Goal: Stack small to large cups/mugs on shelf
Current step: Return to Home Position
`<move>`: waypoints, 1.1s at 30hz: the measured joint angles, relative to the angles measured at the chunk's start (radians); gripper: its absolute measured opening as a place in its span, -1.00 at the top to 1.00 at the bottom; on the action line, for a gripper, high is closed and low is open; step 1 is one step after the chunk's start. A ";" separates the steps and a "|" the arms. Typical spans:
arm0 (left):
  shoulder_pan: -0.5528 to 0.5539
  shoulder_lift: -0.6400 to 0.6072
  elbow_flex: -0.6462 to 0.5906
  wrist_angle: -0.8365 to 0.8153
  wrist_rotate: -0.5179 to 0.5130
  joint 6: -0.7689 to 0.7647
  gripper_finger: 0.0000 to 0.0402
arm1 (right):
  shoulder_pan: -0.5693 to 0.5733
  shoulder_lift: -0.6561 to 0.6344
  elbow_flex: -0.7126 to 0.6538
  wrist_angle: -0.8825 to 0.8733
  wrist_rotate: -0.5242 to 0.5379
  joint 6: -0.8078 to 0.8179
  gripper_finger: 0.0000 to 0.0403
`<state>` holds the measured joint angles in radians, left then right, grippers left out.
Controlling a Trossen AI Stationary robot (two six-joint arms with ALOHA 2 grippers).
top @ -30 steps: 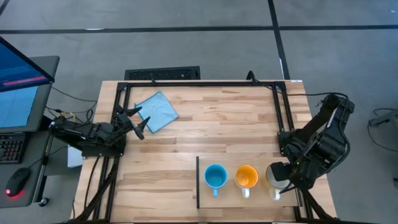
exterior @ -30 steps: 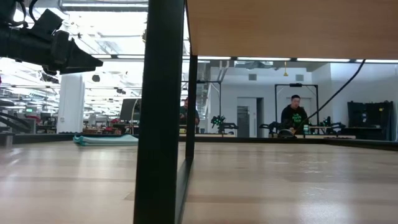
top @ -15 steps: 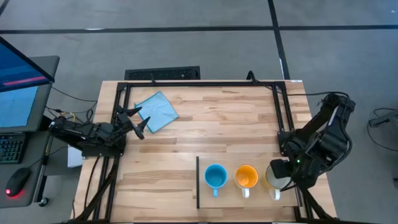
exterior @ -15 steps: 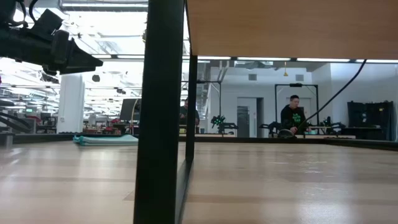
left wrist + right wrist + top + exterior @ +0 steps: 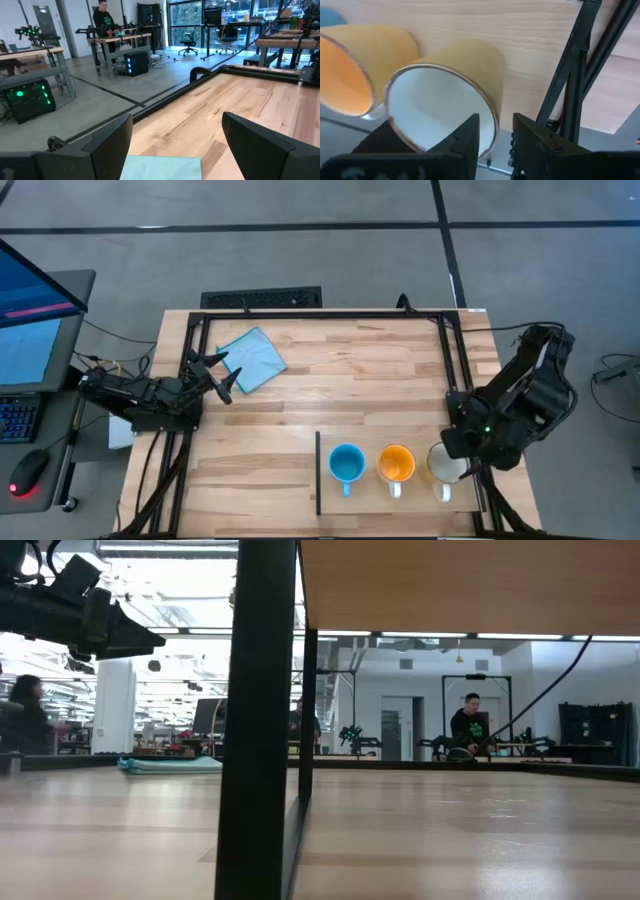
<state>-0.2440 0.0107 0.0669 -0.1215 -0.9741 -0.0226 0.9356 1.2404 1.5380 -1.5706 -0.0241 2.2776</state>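
Three mugs stand upright in a row on the light-wood shelf at the table's near right: a light-blue one, an orange one and a larger pale one, which looks yellowish outside and white inside in the right wrist view. My right gripper hangs over the pale mug's right side, open a little. One finger is over the mug's inside and one is outside its wall, with a gap showing on both sides. My left gripper waits open at the table's left edge, beside the blue cloth.
A blue cloth lies flat at the far left. Black frame rails run along the table's edges, and one post stands close beside my right gripper. The shelf has a dark raised edge on its left. People are in the room behind.
My right arm has drawn back a little toward the table's far right, uncovering more of the pale mug. The mug has stayed in its place on the shelf.
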 joint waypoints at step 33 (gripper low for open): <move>0.000 0.000 -0.004 0.134 -0.001 -0.095 -0.50 | -0.034 -0.276 0.100 0.002 1.572 -1.468 0.30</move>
<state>-0.2440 0.0105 0.0631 0.0121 -0.9749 -0.1173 0.9017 0.9648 1.6379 -1.5687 1.5480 0.8098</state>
